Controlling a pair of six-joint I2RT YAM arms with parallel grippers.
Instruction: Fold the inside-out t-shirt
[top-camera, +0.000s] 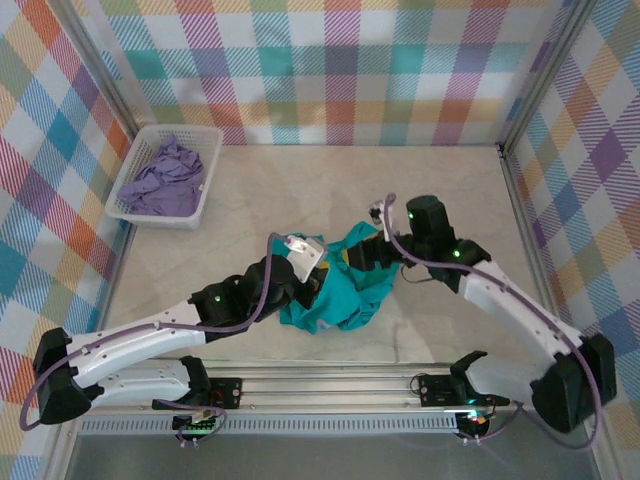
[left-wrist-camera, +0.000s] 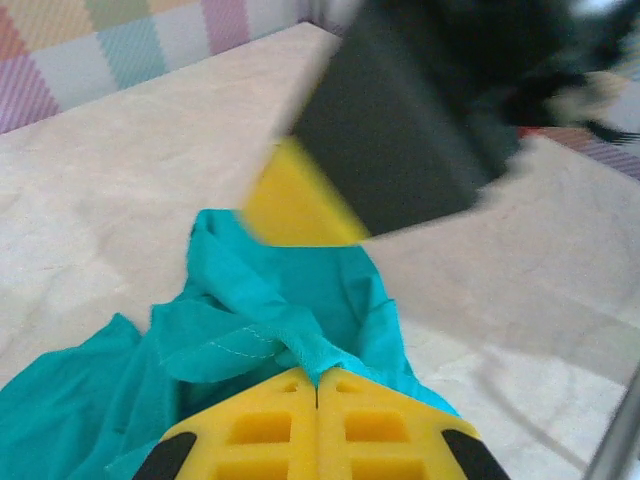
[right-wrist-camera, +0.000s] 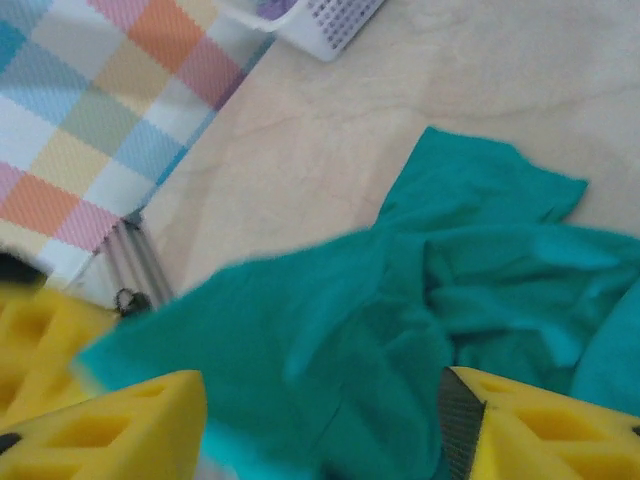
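Observation:
The inside-out t-shirt (top-camera: 345, 300) is a crumpled teal heap in the middle of the table, between the two arms. My left gripper (top-camera: 320, 272) reaches into its left side. In the left wrist view its yellow fingers (left-wrist-camera: 317, 388) are shut on a bunched fold of the teal t-shirt (left-wrist-camera: 270, 320), which is lifted high. My right gripper (top-camera: 360, 257) comes in from the right, close to the left one. Its jaws (right-wrist-camera: 322, 410) stand wide open, with the t-shirt (right-wrist-camera: 480, 260) spread loosely between and under them. Blurred, it looms right in front of the left wrist camera (left-wrist-camera: 390, 130).
A white basket (top-camera: 205, 185) holding a lavender garment (top-camera: 165, 178) stands at the back left, and its corner (right-wrist-camera: 330, 25) shows in the right wrist view. Plaid walls enclose the table. A metal rail (top-camera: 330, 378) runs along the near edge.

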